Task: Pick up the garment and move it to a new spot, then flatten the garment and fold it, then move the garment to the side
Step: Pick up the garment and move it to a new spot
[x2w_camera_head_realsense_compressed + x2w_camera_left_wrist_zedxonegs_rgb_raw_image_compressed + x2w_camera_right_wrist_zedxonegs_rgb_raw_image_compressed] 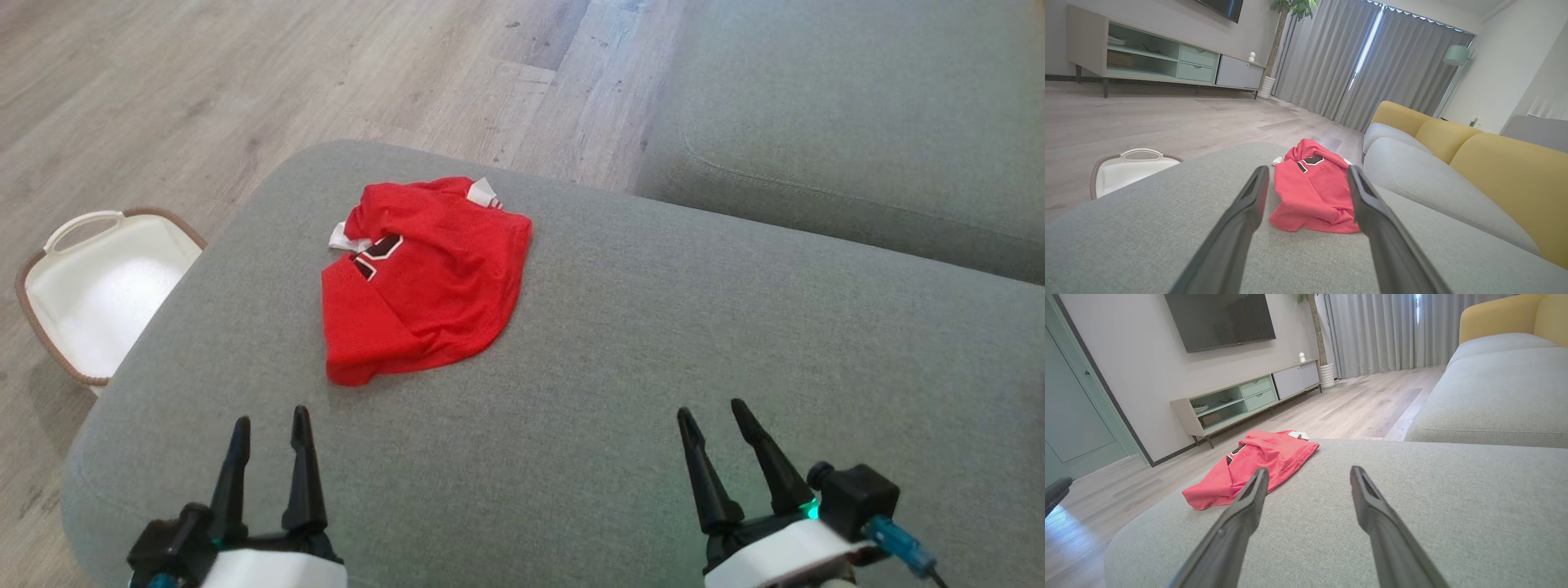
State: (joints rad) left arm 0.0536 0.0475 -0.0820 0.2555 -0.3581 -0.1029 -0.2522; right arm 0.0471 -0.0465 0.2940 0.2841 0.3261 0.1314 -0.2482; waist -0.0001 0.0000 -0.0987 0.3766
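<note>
Red garment [424, 278] lies crumpled on grey seat cushion [612, 367], twd its far left corner, top folds close to the far edge. Black-&-white patch shows on its upper left; white trim pokes out at far side & left side. One flap points twd the near edge.

L claw [271, 415] hangs over the cushion's near left corner, fingers spread wide, nothing betw them. It's not touching the garment, which sits beyond the tips. R claw [709, 407] is over the near edge, right of middle. It's also spread wide, holding nothing, well apart from garment.

Containers: wicker-rimmed basket [106, 294] w/ white liner & handle stands on wood floor [163, 82] just beside cushion's left edge. What shows of its inside is plain white liner; one corner is hidden behind the cushion. TV cabinet [1196, 61] by far wall has open shelves w/ stacked dishes [1116, 41] on the upper one. Below is a brownish item, too small to tell. Next come two drawers, then a closed door.
</note>
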